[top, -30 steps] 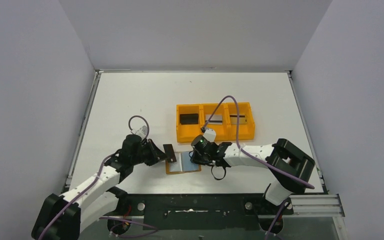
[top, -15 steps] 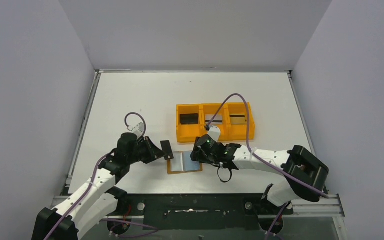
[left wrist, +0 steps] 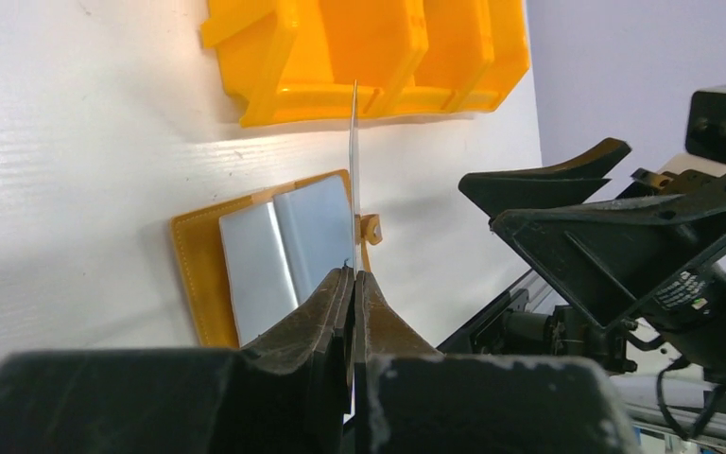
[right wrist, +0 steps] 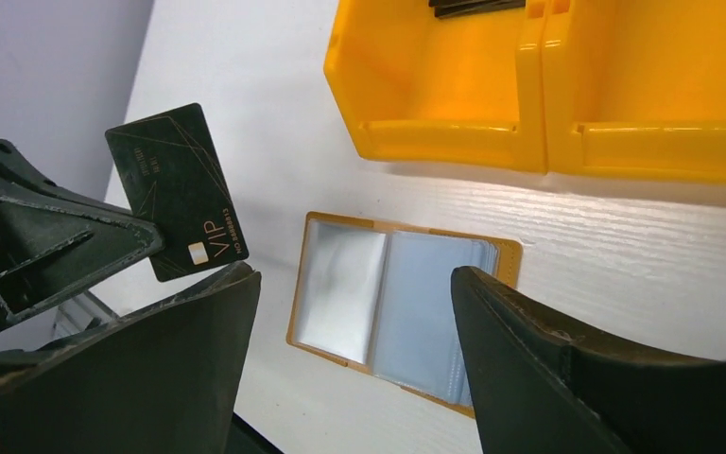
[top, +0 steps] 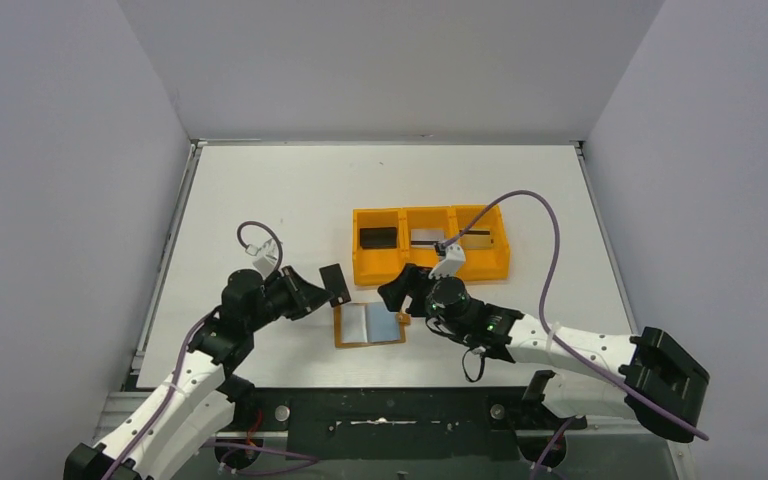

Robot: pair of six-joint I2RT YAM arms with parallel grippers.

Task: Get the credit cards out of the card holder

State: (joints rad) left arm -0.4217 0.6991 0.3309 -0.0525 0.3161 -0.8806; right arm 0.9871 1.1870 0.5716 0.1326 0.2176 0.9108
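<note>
The tan-orange card holder (top: pixel 362 326) lies open on the white table, its clear pockets face up (right wrist: pixel 392 288). My left gripper (top: pixel 322 291) is shut on a dark credit card (top: pixel 336 284), held in the air just up and left of the holder. The left wrist view shows that card (left wrist: pixel 354 142) edge-on, and the right wrist view shows its face (right wrist: pixel 176 191). My right gripper (top: pixel 398 300) hovers over the holder's right edge, open and empty (right wrist: pixel 354 279). The holder (left wrist: pixel 274 248) lies flat below both.
A bright orange three-compartment tray (top: pixel 430 264) stands just behind the holder. It holds a dark card (top: pixel 378 237), a grey card (top: pixel 427 236) and a gold-tan card with a dark stripe (top: pixel 475 235). The tray's front wall (right wrist: pixel 454 137) is close to my right fingers.
My right gripper opened wide and drew back off the holder. My left gripper lifted the dark card up and away from the holder's left edge.
</note>
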